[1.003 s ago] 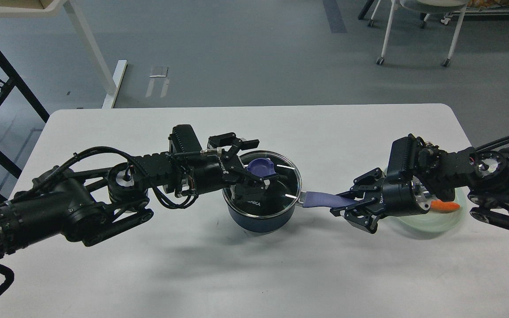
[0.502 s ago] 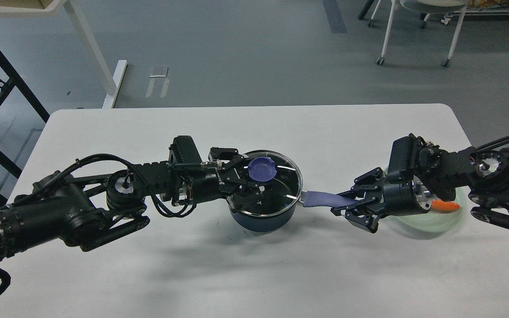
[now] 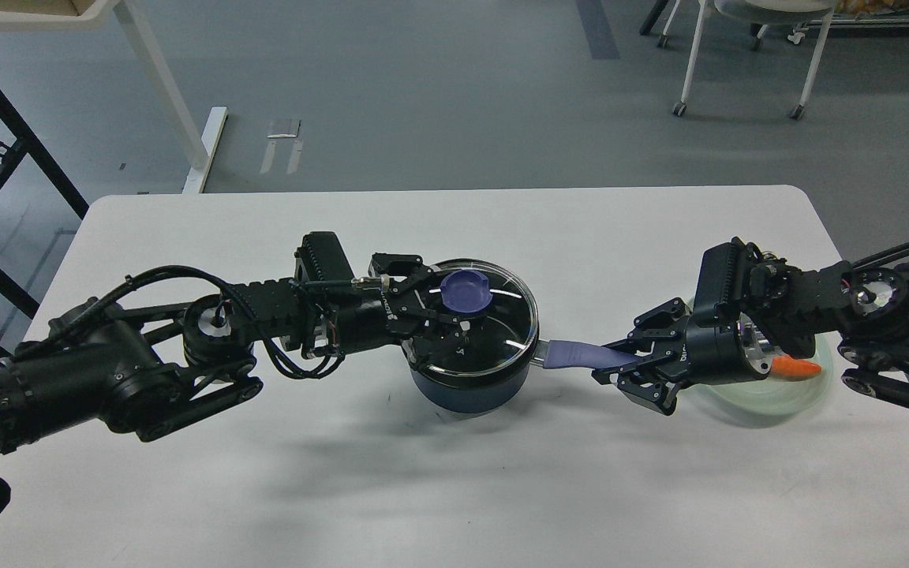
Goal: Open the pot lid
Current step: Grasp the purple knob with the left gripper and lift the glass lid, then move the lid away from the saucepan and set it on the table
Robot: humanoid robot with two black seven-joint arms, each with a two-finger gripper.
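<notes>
A dark blue pot [image 3: 464, 392] stands at the middle of the white table [image 3: 454, 489]. Its glass lid [image 3: 506, 319] has a blue knob [image 3: 464, 290] and sits tilted, slightly raised over the rim. My left gripper [image 3: 454, 306] reaches in from the left and is shut on the knob. My right gripper [image 3: 620, 364] comes in from the right and is shut on the pot's purple handle [image 3: 573, 355].
A pale green plate [image 3: 770, 398] with an orange carrot piece [image 3: 798, 368] lies under my right arm at the table's right side. Beyond the far edge are grey floor, white table legs [image 3: 174, 102] and a wheeled chair base [image 3: 738, 55].
My left gripper closed on the knob from an open stance around it. The lid has since shifted slightly up. The right gripper has stayed on the handle.
</notes>
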